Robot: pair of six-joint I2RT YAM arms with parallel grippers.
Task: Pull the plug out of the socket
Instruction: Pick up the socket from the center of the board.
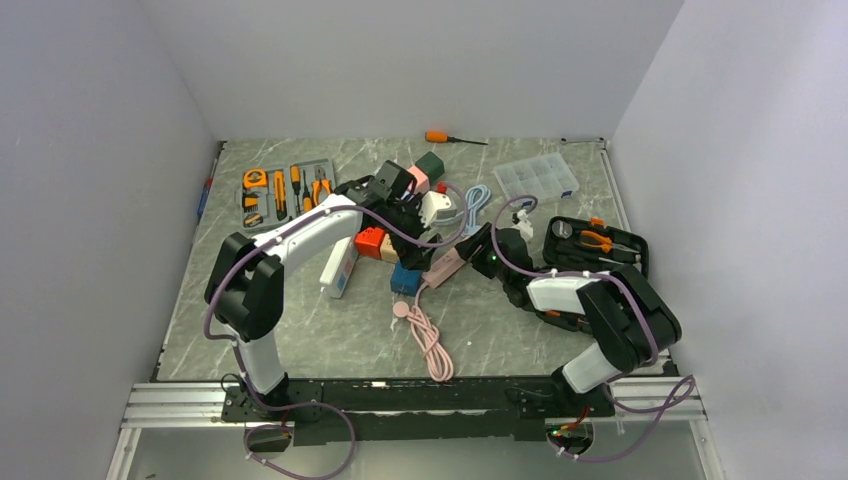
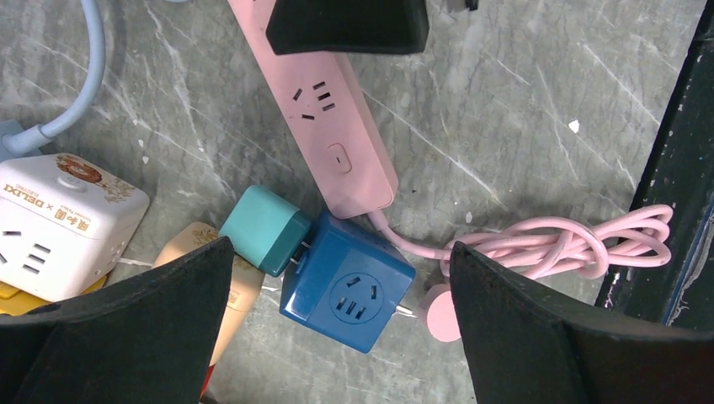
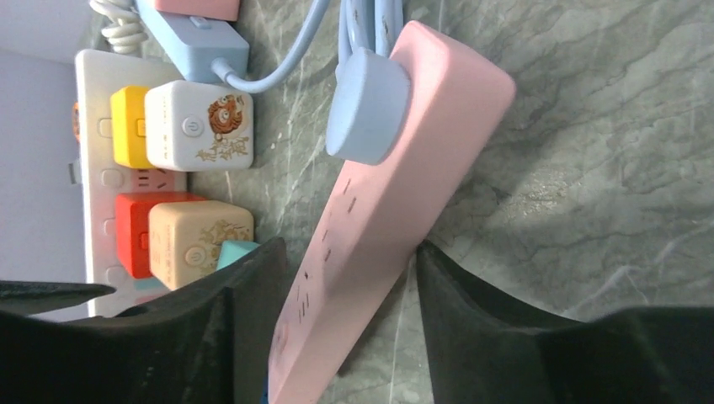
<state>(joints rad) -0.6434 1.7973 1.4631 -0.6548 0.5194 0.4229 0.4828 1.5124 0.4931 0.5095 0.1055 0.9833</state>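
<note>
A blue cube socket [image 2: 349, 282] lies on the table with a teal plug [image 2: 265, 229] in its side; the plug's metal prongs show in the gap between them. My left gripper [image 2: 341, 252] is open and hovers above the cube, one finger on each side, touching nothing. A pink power strip [image 3: 396, 177] carries a light blue round plug [image 3: 366, 105]. My right gripper [image 3: 349, 252] is opening around the strip's body; it also shows as a black shape in the left wrist view [image 2: 345, 25]. In the top view the cube [image 1: 405, 278] lies next to the strip [image 1: 447, 265].
The strip's pink cable [image 2: 572, 244] lies coiled in front of me. A white cube adapter [image 2: 59, 223] and a beige one [image 2: 240, 290] crowd the left. A white strip with coloured cubes [image 3: 93, 168], a tool kit [image 1: 285, 190], an organizer box [image 1: 537, 177] and a black tool case [image 1: 597, 243] stand around.
</note>
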